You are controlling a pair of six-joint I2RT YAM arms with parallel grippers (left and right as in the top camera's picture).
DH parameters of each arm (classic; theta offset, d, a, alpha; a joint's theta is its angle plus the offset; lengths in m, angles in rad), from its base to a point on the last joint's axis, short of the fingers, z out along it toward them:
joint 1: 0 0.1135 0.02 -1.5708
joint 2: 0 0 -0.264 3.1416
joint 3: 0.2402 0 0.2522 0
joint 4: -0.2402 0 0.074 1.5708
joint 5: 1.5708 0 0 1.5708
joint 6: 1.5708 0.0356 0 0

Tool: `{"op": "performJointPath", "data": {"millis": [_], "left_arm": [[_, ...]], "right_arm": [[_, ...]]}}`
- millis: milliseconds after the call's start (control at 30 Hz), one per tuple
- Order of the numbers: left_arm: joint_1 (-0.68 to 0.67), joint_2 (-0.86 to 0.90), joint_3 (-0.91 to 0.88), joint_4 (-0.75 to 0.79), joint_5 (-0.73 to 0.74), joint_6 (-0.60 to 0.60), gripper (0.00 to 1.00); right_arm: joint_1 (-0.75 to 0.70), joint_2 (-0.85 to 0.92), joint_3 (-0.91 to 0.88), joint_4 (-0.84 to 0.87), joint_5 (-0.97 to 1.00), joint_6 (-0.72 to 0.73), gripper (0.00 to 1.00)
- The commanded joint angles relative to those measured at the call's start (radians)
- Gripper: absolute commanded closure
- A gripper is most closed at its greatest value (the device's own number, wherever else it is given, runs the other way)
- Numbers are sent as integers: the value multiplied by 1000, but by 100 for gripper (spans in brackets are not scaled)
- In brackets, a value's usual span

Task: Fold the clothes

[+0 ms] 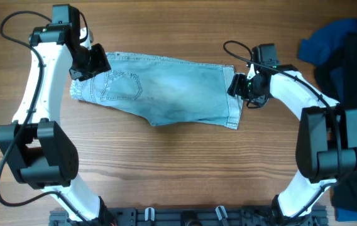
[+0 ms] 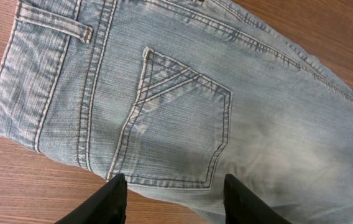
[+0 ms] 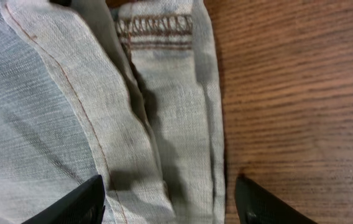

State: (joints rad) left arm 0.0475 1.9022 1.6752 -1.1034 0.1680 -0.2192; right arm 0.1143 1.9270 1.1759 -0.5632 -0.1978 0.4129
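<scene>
Table (image 1: 178, 163): wood-grain surface, bearing everything below.
Denim shorts (image 1: 166, 91): spread flat on the far half of the table, between the two arms, near the middle.
Long axis of shorts: runs left to right across the table, slightly lower at the right end.
Pointing: waistband end to the left, cuffed leg end to the right; back side up.
Heap of garments (image 1: 348, 56): royal-blue piece and black piece piled together at the far right edge, well apart from the shorts, just beyond the right arm.
Obstructions: none lying on the shorts except the two grippers, one over each end.
Left gripper (image 2: 175, 193): over the waistband end, above the lower edge of the pocket; fingers spread apart, nothing held between them; not touching the cloth.
Right gripper (image 3: 170, 199): over the cuffed end, one finger above the denim, the other above bare wood; fingers wide apart, holding nothing.
Back pocket (image 2: 176, 134): stitched, pointed at its bottom, flat and facing up.
Cuffed hem (image 3: 155, 28): turned-up edge with visible stitching, lying in soft folds beside bare table.
Belt loop (image 2: 55, 25): flat on the waistband, near the left end of the shorts.
</scene>
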Motion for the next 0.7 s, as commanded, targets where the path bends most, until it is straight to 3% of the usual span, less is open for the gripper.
{"op": "performJointPath", "data": {"millis": [0, 133, 267, 300, 333, 367, 533, 667], "left_arm": [[0, 11, 10, 2, -5, -5, 50], [0, 11, 10, 2, -5, -5, 50], [0, 11, 10, 2, -5, -5, 50], [0, 11, 10, 2, -5, -5, 51], [0, 11, 10, 3, -5, -6, 51], [0, 11, 10, 3, -5, -6, 50], [0, 11, 10, 14, 8, -10, 48], [-16, 11, 10, 50, 195, -32, 50]], "right_arm": [[35, 133, -24, 10, 6, -20, 38], [79, 163, -24, -2, 37, -14, 51], [92, 163, -24, -66, 204, 32, 52], [92, 163, -24, -76, 217, 32, 56], [92, 163, -24, -82, 222, 31, 71], [91, 163, -24, -84, 221, 32, 93], [69, 161, 34, -86, 219, 31, 96], [6, 161, 147, -183, 201, -47, 96]]}}
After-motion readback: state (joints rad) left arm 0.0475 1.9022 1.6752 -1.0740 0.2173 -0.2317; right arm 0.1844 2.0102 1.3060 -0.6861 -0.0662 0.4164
